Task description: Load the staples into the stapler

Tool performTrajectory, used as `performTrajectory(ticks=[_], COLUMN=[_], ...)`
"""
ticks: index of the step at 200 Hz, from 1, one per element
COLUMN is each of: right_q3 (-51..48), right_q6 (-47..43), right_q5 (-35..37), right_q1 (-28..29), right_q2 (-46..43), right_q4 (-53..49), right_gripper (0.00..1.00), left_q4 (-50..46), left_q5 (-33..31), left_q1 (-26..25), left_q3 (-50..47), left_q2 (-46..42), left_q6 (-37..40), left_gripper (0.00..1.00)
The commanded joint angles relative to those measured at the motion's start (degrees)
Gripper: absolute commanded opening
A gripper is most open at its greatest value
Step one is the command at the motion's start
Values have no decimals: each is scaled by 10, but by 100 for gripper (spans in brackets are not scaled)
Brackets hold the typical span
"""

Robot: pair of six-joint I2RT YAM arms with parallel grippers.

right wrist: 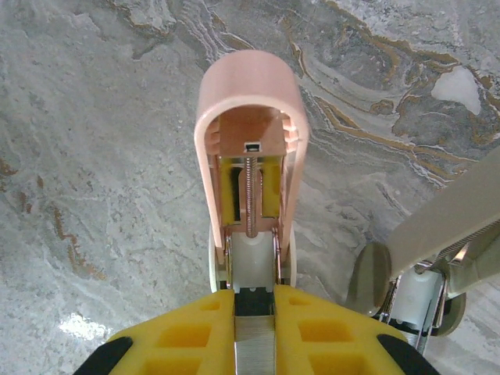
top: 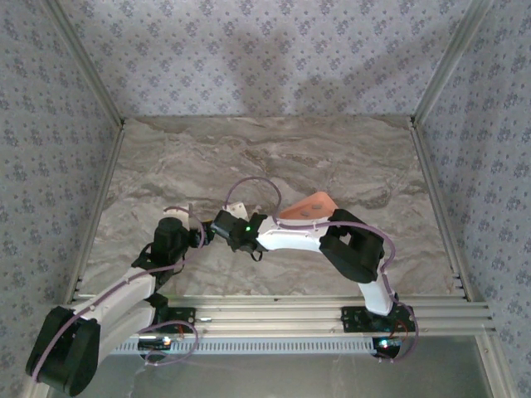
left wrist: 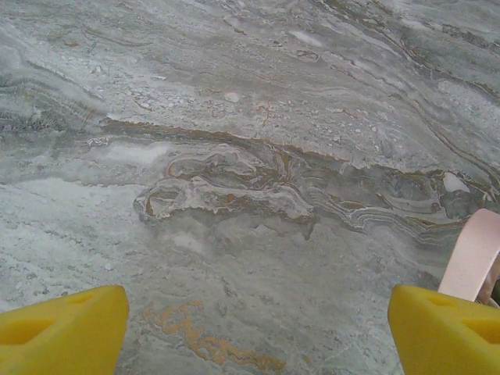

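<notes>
Stapler (right wrist: pixel 250 86) is being held open mid-frame by the clamped right gripper (right wrist: pixel 254 301) (keep it steady); left gripper (left wrist: pixel 258 320) is hanging wide.

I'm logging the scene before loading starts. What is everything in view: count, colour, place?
table: one, grey marble with brown veins, under everything.
stapler: one, salmon pink, flipped open with spring showing, in the right tool.
tray: one, salmon pink, on the table behind the right arm, partly hidden.
cream stapler: one, beside the pink stapler.
walls: three, patterned grey-blue, around the table.
left tool: one, yellow fingers, open over bare table.
right tool: one, yellow fingers, shut on the stapler.
arms: two, black and white, near edge.
</notes>
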Motion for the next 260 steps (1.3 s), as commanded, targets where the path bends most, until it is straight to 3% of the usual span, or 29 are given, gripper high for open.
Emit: performTrajectory(ticks=[1, 121, 195, 260], right_q3=[-10, 2, -2, -44], right_q6=[-4, -4, -4, 34], right_q5=[-9, -8, 15, -73], right_q1=[4, 7, 4, -37], right_q2=[8, 5, -49, -69], right_q4=[-19, -45, -36, 13], right_gripper=[16, 23, 28, 25], left_q4=[3, 3, 1, 3], left_q5=[-8, -8, -9, -2], left_q1=[5, 5, 5, 5], left_q3=[-6, -6, -5, -6], left_q2=[-8, -7, -10, -13], left_q6=[-5, -6, -5, -3], left_gripper=[86, 86, 86, 86])
